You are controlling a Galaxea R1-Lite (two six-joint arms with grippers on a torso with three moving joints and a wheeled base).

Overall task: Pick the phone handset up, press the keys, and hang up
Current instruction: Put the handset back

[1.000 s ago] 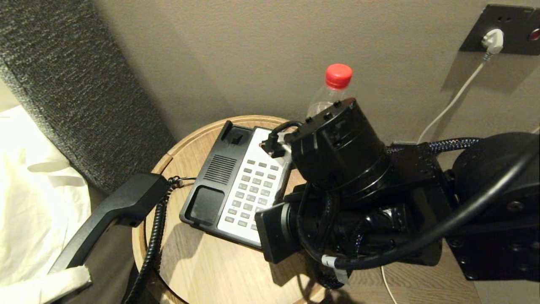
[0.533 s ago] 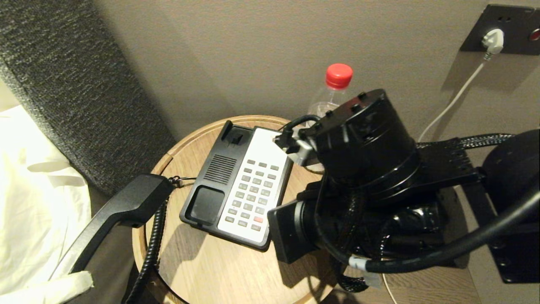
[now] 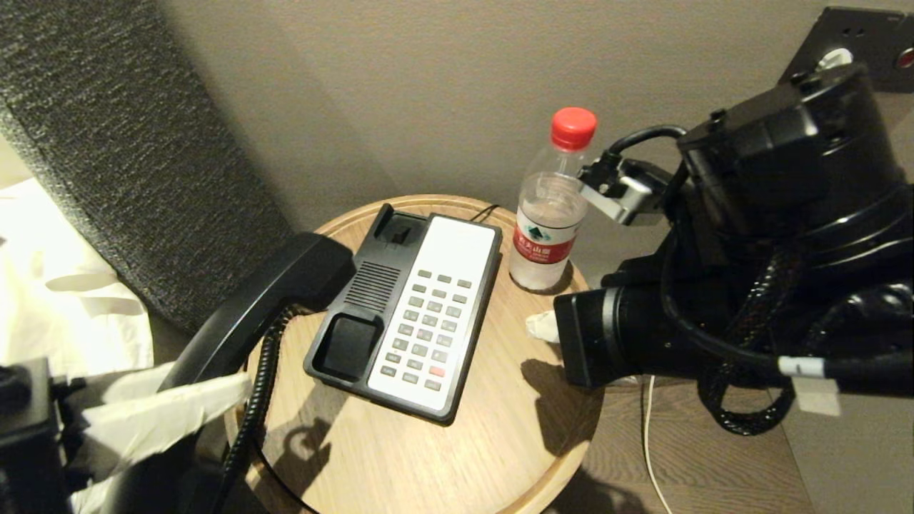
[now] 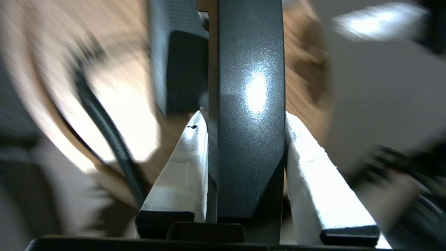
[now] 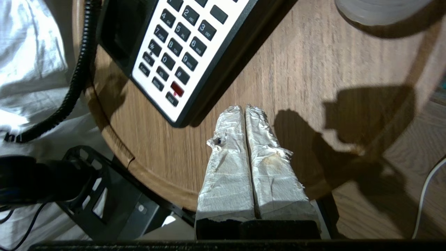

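The black phone handset (image 3: 271, 300) is off its cradle and slants up over the table's left rim, its upper end beside the phone base (image 3: 371, 285). My left gripper (image 3: 214, 389), at the lower left, is shut on its lower part; in the left wrist view the white-wrapped fingers (image 4: 184, 167) press both sides of the handset (image 4: 247, 87). The coiled cord (image 3: 260, 385) hangs down past the rim. The grey keys (image 3: 428, 328) and the red button (image 3: 437, 371) lie uncovered. My right gripper (image 5: 245, 108) is shut and empty, above the wood just off the base's near corner, apart from the keys (image 5: 174, 45).
A clear water bottle (image 3: 546, 221) with a red cap stands to the right of the base on the round wooden table (image 3: 443, 457). White bedding (image 3: 43, 300) and a grey padded headboard (image 3: 107, 143) are at the left. A white cable (image 3: 646, 428) runs down at the right.
My left gripper has carried the handset in toward the phone base. The right arm has drawn back to the right, uncovering the keypad and the bottle.
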